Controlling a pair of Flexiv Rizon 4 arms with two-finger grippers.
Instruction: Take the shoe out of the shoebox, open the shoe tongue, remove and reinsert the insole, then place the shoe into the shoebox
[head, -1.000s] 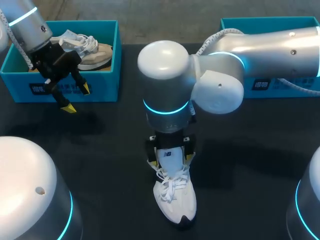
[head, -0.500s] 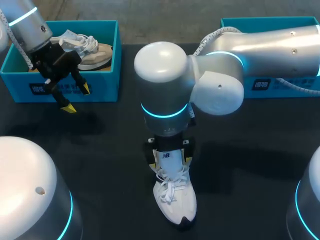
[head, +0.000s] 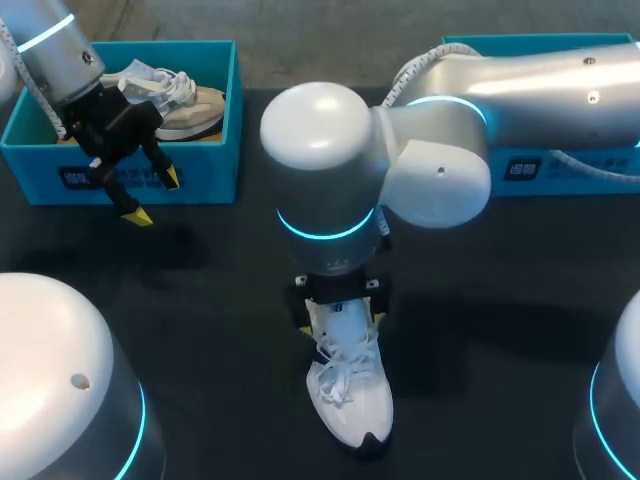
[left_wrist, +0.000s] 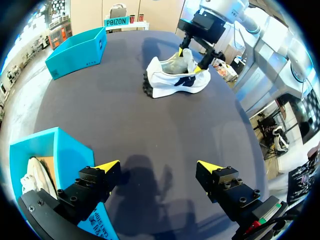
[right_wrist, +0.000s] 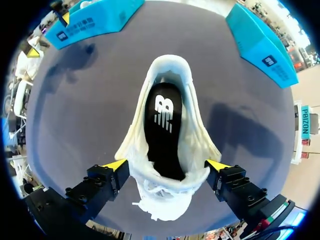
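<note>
The white shoe (head: 348, 395) stands on the dark table (head: 500, 300), out of its box. The right gripper (right_wrist: 166, 165) hangs over it, open wide, one finger by each side. The black insole (right_wrist: 162, 130) lies inside the shoe. The left gripper (head: 153, 197) is wide open and holds nothing, in front of the blue shoebox (head: 210, 170).

Bench (head: 200, 300): a dark, matte, plain top is filling most of the head view.
Far edge: it is running straight across the upper part of that view.
Light: it is falling from above, laying soft shadows on the bench.
</note>
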